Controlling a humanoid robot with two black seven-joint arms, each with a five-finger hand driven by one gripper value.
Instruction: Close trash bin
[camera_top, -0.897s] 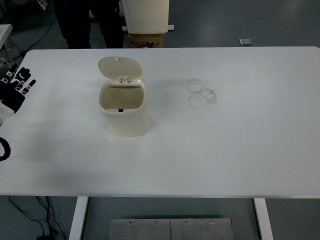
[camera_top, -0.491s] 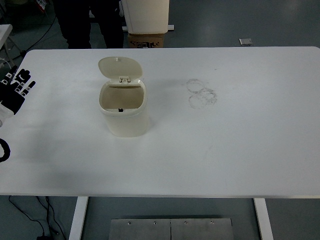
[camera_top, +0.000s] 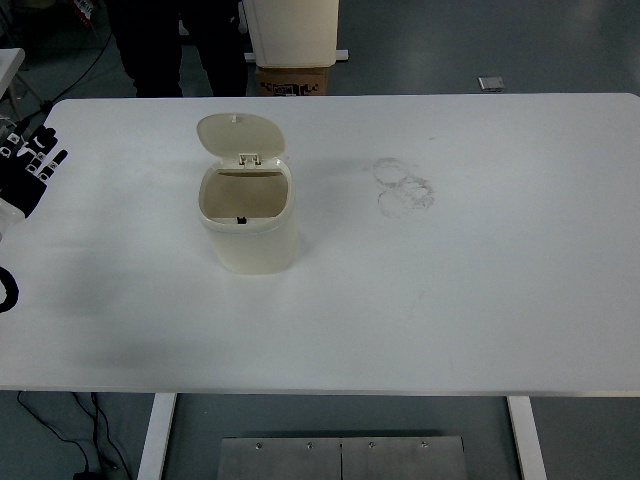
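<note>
Since the earlier frame, the left hand has moved a little up and further toward the left edge of the picture, away from the trash bin. Its fingers are spread and hold nothing. It is over the white table, well apart from the bin and to the left of it.

The cream trash bin stands upright on the table, and its lid is open, tilted back behind the opening. Inside the bin one small dark thing shows near the front wall; I cannot tell what it is.

To the right of the bin, some faint ring marks lie on the table surface.

Behind the bin, beyond the far edge of the table, the dark legs of a person are visible.
</note>
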